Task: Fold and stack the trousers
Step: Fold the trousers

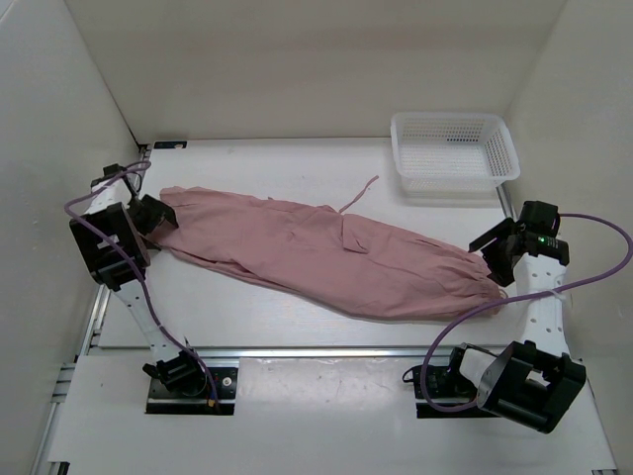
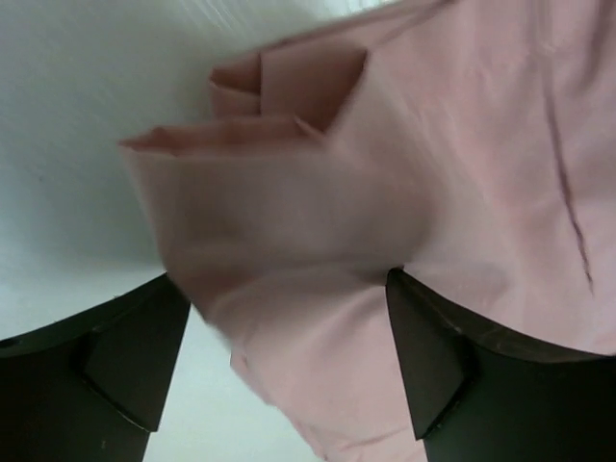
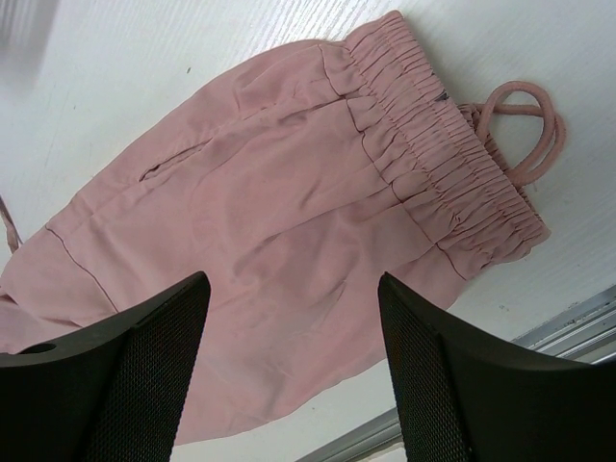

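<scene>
The dusty-pink trousers [image 1: 326, 252] lie in a long band slanting across the table, leg ends at the left, gathered waist at the right. A drawstring [image 1: 358, 193] trails out behind the middle, near a small pocket flap [image 1: 348, 237]. My left gripper [image 1: 156, 216] is open at the leg ends; in the left wrist view the cloth [image 2: 385, 192] lies between its spread fingers [image 2: 289, 366]. My right gripper [image 1: 492, 249] is open over the waist end; the right wrist view shows the elastic waistband [image 3: 443, 154] and a drawstring loop [image 3: 525, 125] beyond its fingers [image 3: 289, 375].
A white mesh basket [image 1: 453, 150] stands at the back right. White walls close in the table on the left, back and right. A metal rail [image 1: 316, 351] runs along the near edge by the arm bases.
</scene>
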Robot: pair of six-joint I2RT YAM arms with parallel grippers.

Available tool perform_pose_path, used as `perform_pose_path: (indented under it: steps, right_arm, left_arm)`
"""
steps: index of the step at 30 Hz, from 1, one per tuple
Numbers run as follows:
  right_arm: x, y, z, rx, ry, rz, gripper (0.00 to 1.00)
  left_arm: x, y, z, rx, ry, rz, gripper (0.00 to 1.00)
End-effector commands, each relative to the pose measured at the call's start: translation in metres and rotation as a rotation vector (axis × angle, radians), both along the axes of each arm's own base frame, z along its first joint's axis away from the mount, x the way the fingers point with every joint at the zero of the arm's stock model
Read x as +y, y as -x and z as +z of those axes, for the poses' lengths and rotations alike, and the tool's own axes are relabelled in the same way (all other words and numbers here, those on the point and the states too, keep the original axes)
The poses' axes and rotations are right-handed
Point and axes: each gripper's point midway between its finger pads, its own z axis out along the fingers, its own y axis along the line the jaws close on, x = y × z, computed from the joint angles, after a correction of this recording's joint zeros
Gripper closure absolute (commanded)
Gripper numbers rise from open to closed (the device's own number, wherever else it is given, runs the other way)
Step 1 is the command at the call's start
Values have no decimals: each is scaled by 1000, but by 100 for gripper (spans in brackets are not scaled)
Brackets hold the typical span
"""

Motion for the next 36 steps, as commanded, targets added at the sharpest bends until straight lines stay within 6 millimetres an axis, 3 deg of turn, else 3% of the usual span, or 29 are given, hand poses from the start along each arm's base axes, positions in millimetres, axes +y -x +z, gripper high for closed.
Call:
perform_pose_path:
  steps: [1, 3, 5, 7, 8, 10, 13, 17, 21, 22, 24, 25, 27, 28, 30, 31, 32, 33, 34, 35, 36]
  right_arm:
    - [0, -11, 21, -72, 22, 30, 25]
    - [0, -11, 21, -72, 22, 30, 25]
    - [2, -11, 21, -75, 14, 36, 25]
    - [2, -9, 23, -77, 14, 36, 25]
    - [2, -9, 23, -77, 14, 36, 25]
    - [3, -11, 27, -91, 11, 41, 25]
    - [3, -11, 31, -94, 12, 41, 25]
    - [6, -15, 39, -118, -2, 45, 25]
    - [12, -16, 40, -128, -35, 57, 25]
    - [14, -19, 42, -141, -47, 54, 25]
    - [17, -21, 44, -155, -64, 58, 25]
    - [17, -21, 46, -165, -61, 58, 25]
    - [17, -21, 47, -165, -61, 58, 25]
    - [15, -20, 48, -171, -49, 53, 25]
    - [16, -18, 47, -170, -50, 53, 25]
    - [16, -16, 50, -182, -40, 61, 25]
    - [17, -15, 46, -173, -43, 60, 25]
    - [17, -14, 49, -183, -39, 61, 25]
    - [17, -14, 51, -192, -36, 61, 25]
    - [18, -12, 48, -184, -39, 61, 25]
    - [17, -12, 47, -183, -34, 68, 25]
  left_arm:
    - [1, -5, -5, -1, 12, 15, 10]
    - [5, -2, -11, 23, -9, 30, 16]
    - [7, -7, -14, 22, -11, 21, 28]
    - [10, -8, -9, 23, -24, 14, 48]
    - [13, -10, -2, 13, -39, 16, 68]
    - [24, -18, 25, -24, -99, 27, 90]
    - [41, -32, 71, -111, -192, 46, 90]
    - [37, -43, 146, -259, -279, -33, 90]
    - [-8, -49, 202, -380, -298, -197, 90]
    - [-35, -51, 213, -408, -298, -277, 90]
    - [-71, -44, 242, -479, -311, -352, 90]
    - [-112, -39, 241, -487, -294, -457, 90]
    - [-156, -23, 254, -523, -303, -550, 90]
    - [-202, -9, 240, -496, -271, -631, 90]
    - [-246, 19, 231, -485, -229, -708, 90]
    - [-292, 40, 222, -482, -171, -791, 83]
    - [-309, 62, 190, -408, -148, -844, 71]
    - [-326, 77, 181, -396, -138, -878, 50]
    - [-348, 96, 170, -378, -169, -947, 19]
    - [-351, 105, 161, -343, -196, -959, 0]
    - [-352, 106, 154, -306, -231, -974, 0]
